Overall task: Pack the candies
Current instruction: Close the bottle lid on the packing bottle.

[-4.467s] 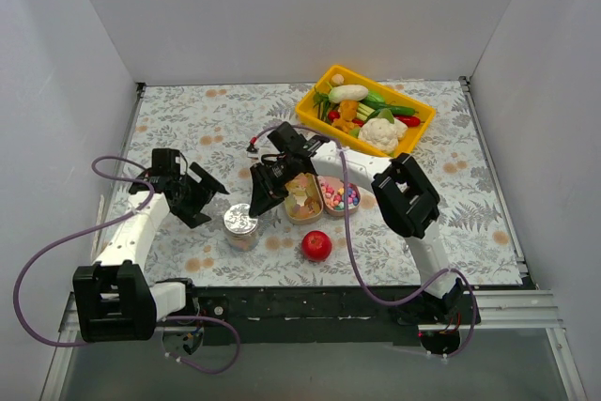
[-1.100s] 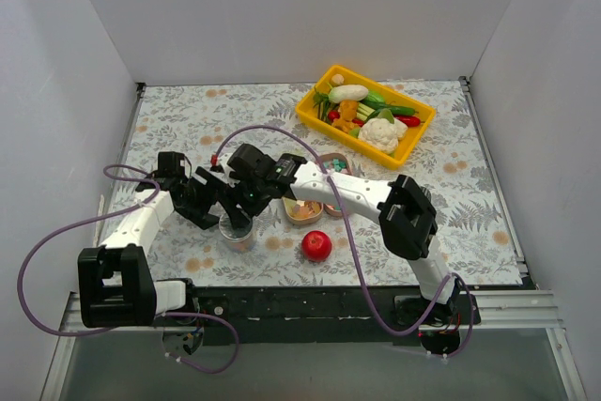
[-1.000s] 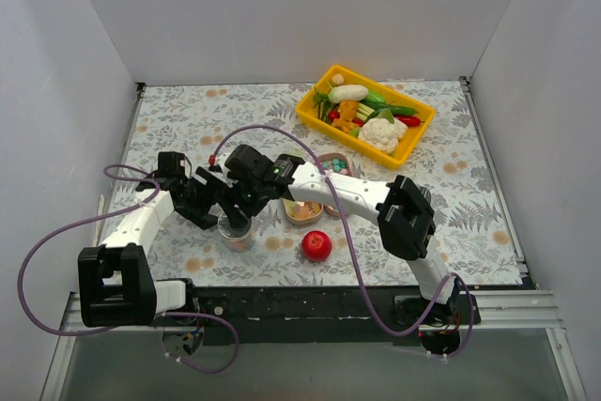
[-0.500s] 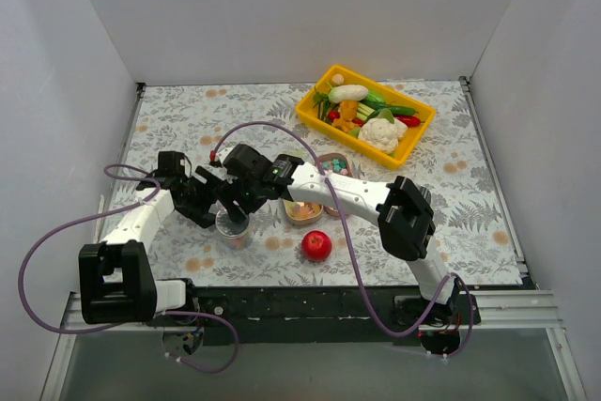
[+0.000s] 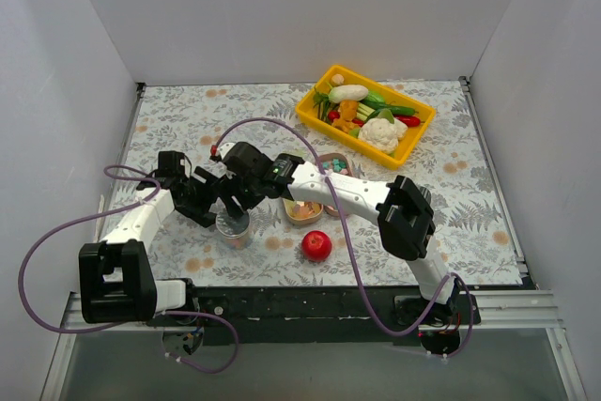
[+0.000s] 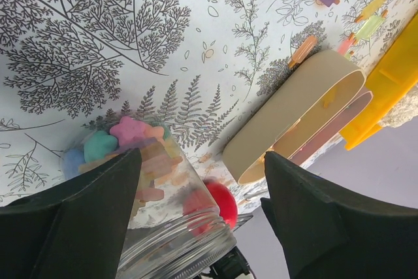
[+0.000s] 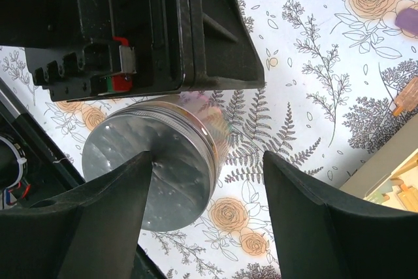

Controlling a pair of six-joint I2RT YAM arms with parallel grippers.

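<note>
Amber gummy candies (image 5: 302,209) lie in a tan bowl (image 5: 304,219) at the table's middle; the right wrist view catches them at its right edge (image 7: 400,195). A glass jar (image 5: 232,229) with a silver lid (image 7: 150,168) stands left of the bowl and holds pastel pieces (image 6: 124,136). My left gripper (image 5: 210,204) is closed round the jar's glass body (image 6: 157,213), which touches both fingers. My right gripper (image 5: 236,202) hangs open over the lid. The lid sits against one finger, with a wide gap to the other.
A red ball (image 5: 316,245) lies near the front edge, right of the jar. A pink bowl (image 5: 331,168) of coloured sweets sits behind the tan one, partly under my right arm. A yellow tray (image 5: 413,134) of toy vegetables stands at the back right.
My right gripper has swung left from the tan bowl to the jar, and over the last second it edged a little further. The left gripper closed in on the jar, which shifted slightly left.
</note>
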